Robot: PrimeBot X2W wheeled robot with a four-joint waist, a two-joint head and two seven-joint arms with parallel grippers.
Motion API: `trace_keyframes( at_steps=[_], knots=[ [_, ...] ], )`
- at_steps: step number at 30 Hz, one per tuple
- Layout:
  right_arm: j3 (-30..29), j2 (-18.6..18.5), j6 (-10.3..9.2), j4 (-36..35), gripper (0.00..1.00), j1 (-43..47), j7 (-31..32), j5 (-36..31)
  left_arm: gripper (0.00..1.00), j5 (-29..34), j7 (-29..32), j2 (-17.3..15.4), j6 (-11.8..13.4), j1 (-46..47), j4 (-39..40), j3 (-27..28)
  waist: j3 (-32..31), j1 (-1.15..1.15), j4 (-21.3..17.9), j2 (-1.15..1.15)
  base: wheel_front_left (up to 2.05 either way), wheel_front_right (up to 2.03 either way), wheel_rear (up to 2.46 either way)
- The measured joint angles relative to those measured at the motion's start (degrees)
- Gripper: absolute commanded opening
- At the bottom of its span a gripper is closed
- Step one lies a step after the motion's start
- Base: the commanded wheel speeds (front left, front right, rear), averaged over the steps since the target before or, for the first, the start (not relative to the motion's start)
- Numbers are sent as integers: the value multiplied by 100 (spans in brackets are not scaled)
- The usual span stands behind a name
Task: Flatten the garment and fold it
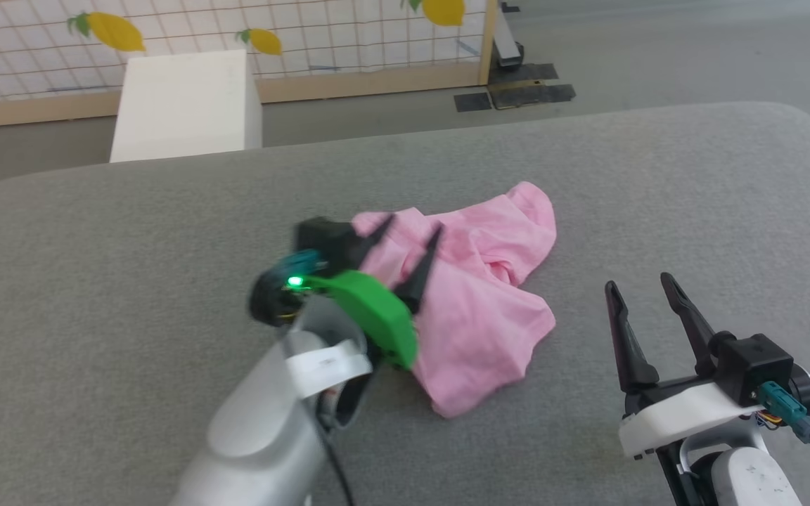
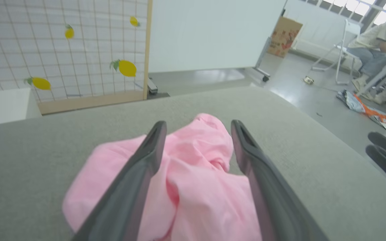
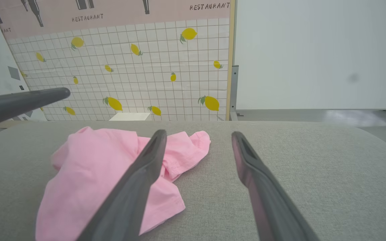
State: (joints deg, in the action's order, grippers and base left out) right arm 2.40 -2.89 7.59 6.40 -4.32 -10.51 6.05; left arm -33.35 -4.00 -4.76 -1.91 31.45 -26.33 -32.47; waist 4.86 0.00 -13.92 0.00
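Observation:
The garment point(image 1: 479, 302) is a light pink, crumpled heap in the middle of the grey padded table point(image 1: 131, 267), with folds bunched at its centre. My left gripper point(image 1: 412, 232) hovers over the garment's left part, its two dark fingers spread apart with nothing between them. From the left wrist, the pink cloth point(image 2: 193, 187) lies below and between the spread fingers point(image 2: 139, 174). My right gripper point(image 1: 637, 284) stands open over bare table to the right of the garment, holding nothing. In the right wrist view the garment point(image 3: 89, 174) lies left of that gripper point(image 3: 198, 134).
A white box point(image 1: 187, 105) stands on the floor beyond the table's far left edge, before a tiled lemon-print panel point(image 1: 306, 35). A person sits on a chair point(image 2: 370, 43) far off, with bags on the floor nearby. Bare table surrounds the garment.

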Motion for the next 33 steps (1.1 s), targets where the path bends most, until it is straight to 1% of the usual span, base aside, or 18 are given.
trace_keyframes(
  at_steps=[2,4,7,10,13,17,19,22,24,27,33],
  knots=[
    [-22,0,0,-48,100,11,36,-5,100,3,-514,-144,92,-169,208,221,-24,0,86,0,0,0,0],
    [-26,0,-1,-96,100,55,51,-11,100,10,-847,-331,182,-414,380,436,-44,0,182,0,0,0,0],
    [2,1,-1,-151,100,102,101,-56,100,75,-1029,-542,355,-769,683,776,-59,0,311,0,0,0,0],
    [32,1,-1,-194,100,103,147,-69,100,271,-1056,-653,494,-1162,1136,1183,-55,0,425,0,0,0,0],
    [67,0,-1,-223,100,104,180,-112,100,548,-1073,-682,505,-1554,1634,1615,-26,0,523,0,0,0,0],
    [208,0,-1,-220,100,106,359,-170,100,900,-1073,-656,501,-2078,1972,2056,31,0,618,0,0,0,0],
    [409,-2,-1,-170,100,114,577,-259,100,1073,-1072,-619,486,-2248,2038,2189,51,0,659,0,0,0,0],
    [828,-2,-1,-13,100,154,1126,-285,100,1178,-1072,-497,374,-2413,2125,2329,80,0,718,0,0,0,0],
    [1155,2,-1,145,100,215,1641,-312,100,1325,-1072,-391,288,-2476,2140,2386,101,0,760,0,0,0,0],
    [1479,3,-1,299,100,230,2241,-361,100,1424,-1072,-247,170,-2507,2136,2452,139,0,830,0,0,0,0],
    [1819,-4,-1,545,100,188,2983,-503,100,1527,-1072,-43,-18,-2497,2123,2555,276,0,982,0,0,0,0]
  ],
)
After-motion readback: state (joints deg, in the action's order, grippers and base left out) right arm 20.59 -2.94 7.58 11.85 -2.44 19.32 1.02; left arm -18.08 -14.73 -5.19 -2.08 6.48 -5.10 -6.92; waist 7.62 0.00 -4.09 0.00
